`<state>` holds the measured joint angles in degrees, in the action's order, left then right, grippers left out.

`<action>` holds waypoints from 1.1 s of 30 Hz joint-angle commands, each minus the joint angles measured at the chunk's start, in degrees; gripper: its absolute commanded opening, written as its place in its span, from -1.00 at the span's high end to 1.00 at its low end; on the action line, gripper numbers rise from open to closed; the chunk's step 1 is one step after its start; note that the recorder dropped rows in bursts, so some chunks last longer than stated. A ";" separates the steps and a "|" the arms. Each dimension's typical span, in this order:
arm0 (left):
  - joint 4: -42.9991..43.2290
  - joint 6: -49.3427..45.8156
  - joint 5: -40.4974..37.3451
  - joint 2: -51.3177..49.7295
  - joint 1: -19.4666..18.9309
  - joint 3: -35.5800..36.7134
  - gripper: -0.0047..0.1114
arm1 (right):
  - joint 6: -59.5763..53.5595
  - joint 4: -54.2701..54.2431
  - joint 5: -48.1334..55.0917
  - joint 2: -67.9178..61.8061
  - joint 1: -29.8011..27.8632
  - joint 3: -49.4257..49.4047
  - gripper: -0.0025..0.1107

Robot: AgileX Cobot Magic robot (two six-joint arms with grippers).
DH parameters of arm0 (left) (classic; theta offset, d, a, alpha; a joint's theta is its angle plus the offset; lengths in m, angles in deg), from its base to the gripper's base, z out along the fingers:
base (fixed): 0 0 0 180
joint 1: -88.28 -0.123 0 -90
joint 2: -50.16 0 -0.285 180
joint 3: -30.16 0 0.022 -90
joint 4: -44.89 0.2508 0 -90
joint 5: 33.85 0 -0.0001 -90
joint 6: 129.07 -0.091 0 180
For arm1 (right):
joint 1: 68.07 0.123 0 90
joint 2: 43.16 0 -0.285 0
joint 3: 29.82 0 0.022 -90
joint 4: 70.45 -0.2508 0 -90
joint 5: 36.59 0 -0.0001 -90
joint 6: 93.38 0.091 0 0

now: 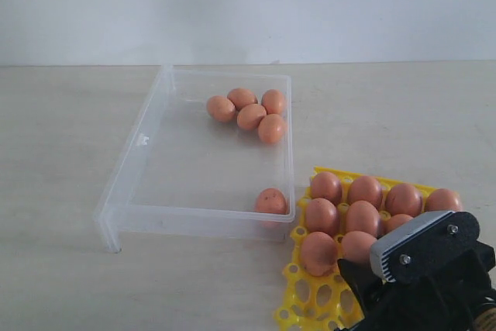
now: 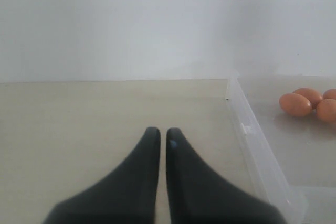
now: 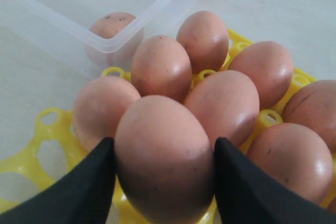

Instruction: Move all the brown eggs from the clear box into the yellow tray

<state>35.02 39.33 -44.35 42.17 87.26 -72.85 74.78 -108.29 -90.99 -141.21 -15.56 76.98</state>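
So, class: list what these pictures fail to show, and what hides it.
- Exterior view: the yellow tray's near corner, behind the right arm.
- Right wrist view: the underside of the egg in the right tool, cut off by the frame edge.
- Left wrist view: most of the clear box, out of frame.

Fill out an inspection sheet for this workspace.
Surface: pale tabletop, bare around the job's things.
Job's things: clear box holds six brown eggs, five clustered at a far corner and one at the near corner by the yellow tray; the tray holds several more.
Clutter: nothing seen.
Grippers: right gripper over the tray, fingers touching both sides of a held egg; left gripper shut, empty, beside the box.
Cables: nothing seen.
Surroundings: plain white wall.
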 commanded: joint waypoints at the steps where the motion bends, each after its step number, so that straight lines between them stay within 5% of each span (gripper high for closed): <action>1: 0.09 -0.01 0.25 0.21 0.36 0.23 0.85 | -0.64 0.14 -0.57 -0.27 -0.04 -0.36 0.06; 12: 0.09 -0.01 0.25 0.21 0.36 0.23 0.85 | -0.64 0.01 -6.86 2.26 -0.04 -0.36 0.02; 14: 0.09 -0.01 0.25 0.21 0.36 0.23 0.85 | 0.46 -1.99 -15.56 6.53 -0.04 -0.36 0.03; 18: 0.09 -0.01 0.25 0.21 0.36 0.23 0.85 | 0.75 -6.58 -15.56 20.06 -0.04 5.50 0.07; 19: 0.09 -0.01 0.25 0.21 0.36 0.23 0.85 | -1.36 -6.85 -12.65 21.90 -0.04 7.90 0.22; 21: 0.09 -0.01 0.25 0.21 0.36 0.23 0.85 | -14.38 -9.78 6.68 23.79 -0.04 15.53 0.82; 24: 0.09 -0.01 0.25 0.21 0.36 0.23 0.85 | -43.21 -28.33 29.00 21.63 -0.04 31.09 0.93; 29: 0.09 -0.01 0.25 0.21 0.36 0.23 0.85 | -90.22 -62.11 27.82 15.60 -2.01 51.07 0.93; 33: 0.09 -0.01 0.25 0.21 0.36 0.23 0.85 | -95.18 -62.11 20.34 9.02 -3.92 59.33 0.93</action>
<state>35.02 39.33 -44.35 42.17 87.26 -72.85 -13.09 -167.08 -65.72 -128.49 -17.82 132.37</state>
